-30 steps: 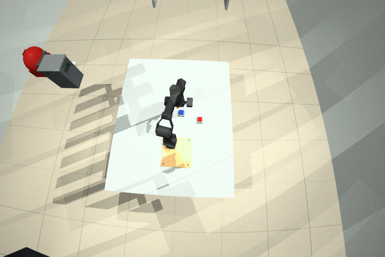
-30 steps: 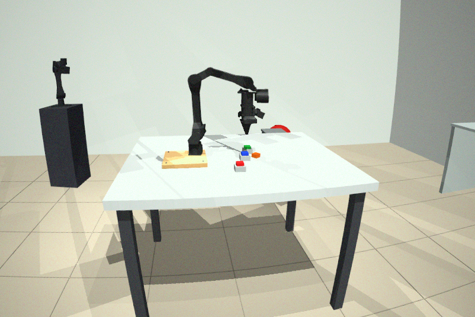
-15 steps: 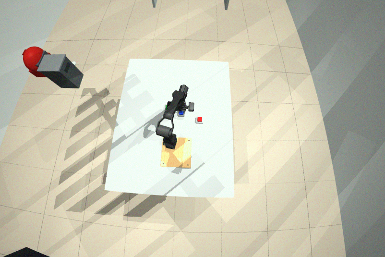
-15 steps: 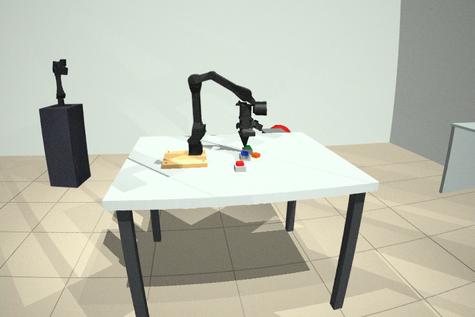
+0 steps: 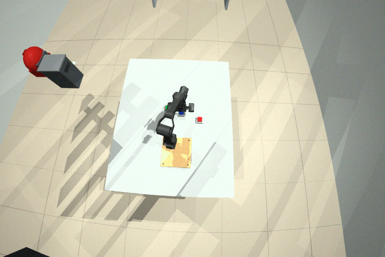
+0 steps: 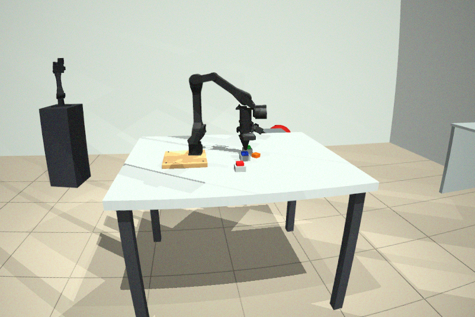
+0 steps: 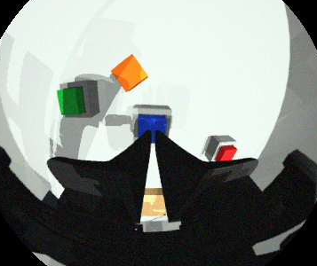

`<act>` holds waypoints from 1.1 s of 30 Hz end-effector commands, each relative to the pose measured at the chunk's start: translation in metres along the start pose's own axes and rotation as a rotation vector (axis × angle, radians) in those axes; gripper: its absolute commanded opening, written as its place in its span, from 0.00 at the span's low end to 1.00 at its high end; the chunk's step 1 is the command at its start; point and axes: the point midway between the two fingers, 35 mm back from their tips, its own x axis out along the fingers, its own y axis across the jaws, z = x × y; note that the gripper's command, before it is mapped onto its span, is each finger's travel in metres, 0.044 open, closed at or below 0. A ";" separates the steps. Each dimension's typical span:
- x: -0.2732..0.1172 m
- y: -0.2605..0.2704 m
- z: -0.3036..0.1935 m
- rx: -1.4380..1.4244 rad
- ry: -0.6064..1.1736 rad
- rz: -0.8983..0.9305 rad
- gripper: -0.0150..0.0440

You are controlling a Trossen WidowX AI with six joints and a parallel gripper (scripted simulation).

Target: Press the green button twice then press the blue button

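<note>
Closed, empty gripper hovers at the blue button mid-table (last press apparently pending).

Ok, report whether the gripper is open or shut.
Shut, holding nothing: in the wrist view the gripper fingertips nearly meet, pointing at the blue button.

From my station, the arm rises from its base, bends at the elbow and reaches forward and down. The wrist is vertical, gripper pointing straight downward. I read the fingers as closed to a narrow slit, tips nearly meeting, with nothing held between them.
</note>
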 end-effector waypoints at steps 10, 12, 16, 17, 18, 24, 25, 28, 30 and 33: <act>0.020 0.001 -0.003 -0.004 0.017 0.004 0.29; 0.020 0.001 -0.003 -0.004 0.017 0.004 0.29; 0.020 0.001 -0.003 -0.004 0.017 0.004 0.29; 0.020 0.001 -0.003 -0.004 0.017 0.004 0.29; 0.020 0.001 -0.003 -0.004 0.017 0.004 0.29; 0.020 0.001 -0.003 -0.004 0.017 0.004 0.29; 0.020 0.001 -0.003 -0.004 0.017 0.004 0.29; 0.020 0.001 -0.003 -0.004 0.017 0.004 0.29; 0.020 0.001 -0.003 -0.004 0.017 0.004 0.29; 0.015 0.000 -0.001 -0.001 0.006 0.002 0.29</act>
